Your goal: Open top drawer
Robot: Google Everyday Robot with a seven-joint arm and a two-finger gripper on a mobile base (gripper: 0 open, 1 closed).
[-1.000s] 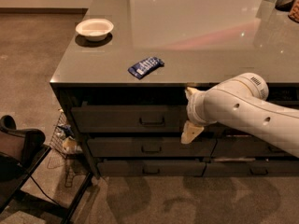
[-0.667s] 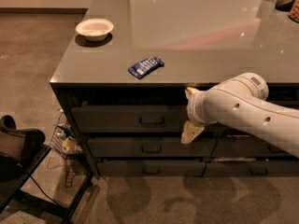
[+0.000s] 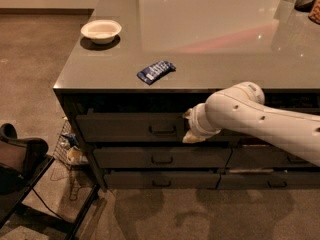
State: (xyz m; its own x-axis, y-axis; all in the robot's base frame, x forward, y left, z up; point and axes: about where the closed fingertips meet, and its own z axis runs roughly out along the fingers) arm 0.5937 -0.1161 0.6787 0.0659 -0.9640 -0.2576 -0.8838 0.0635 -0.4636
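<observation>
The top drawer (image 3: 125,127) is the wide dark front just under the counter's edge, with a small bar handle (image 3: 162,130) at its middle. It looks shut or barely out; no interior shows. My white arm (image 3: 260,121) reaches in from the right across the drawer fronts. My gripper (image 3: 191,126) is at the drawer front, just right of the handle and at the same height. The arm hides the drawer's right end.
A white bowl (image 3: 101,30) and a blue packet (image 3: 156,71) lie on the grey countertop (image 3: 210,39). Two shallower drawers (image 3: 160,158) sit below the top one. A wire basket (image 3: 67,151) and a black seat (image 3: 20,159) stand at the left on the floor.
My gripper has moved a little to the left and slightly down, closer to the top drawer's handle. The drawer has not visibly moved.
</observation>
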